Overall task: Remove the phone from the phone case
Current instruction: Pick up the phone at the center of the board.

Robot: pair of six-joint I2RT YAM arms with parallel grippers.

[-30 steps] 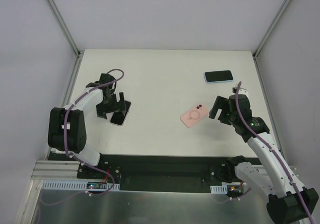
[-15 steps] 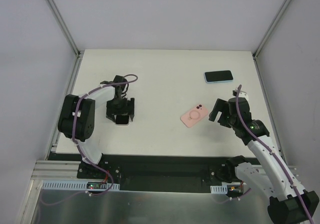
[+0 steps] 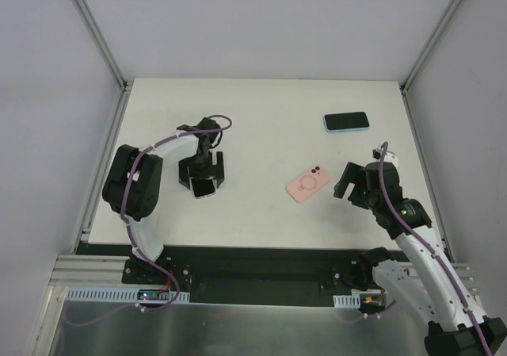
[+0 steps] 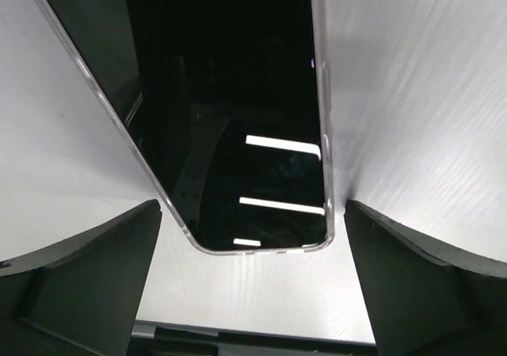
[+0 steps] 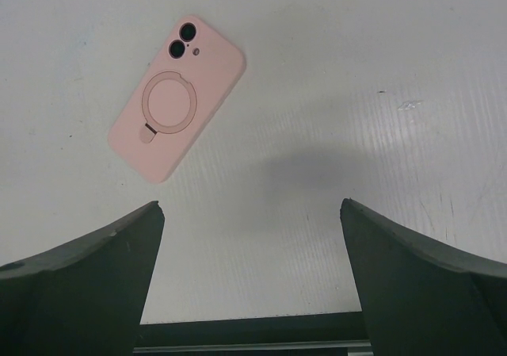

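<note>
Clear case [image 4: 327, 174] on black phone [image 4: 238, 94] near left edge; phone not out yet. Left gripper [image 3: 203, 185] spread wide over it, gripping nothing. Right gripper [image 3: 347, 183] spread, empty, near pink case [image 3: 308, 183].

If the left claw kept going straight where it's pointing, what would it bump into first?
Most likely the phone in its clear case, lying on the table between the open left gripper fingers. How far off it is, I can't tell.

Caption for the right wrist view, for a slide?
Right gripper hovers open above the white table, with the pink phone case lying back-up ahead, untouched.
</note>
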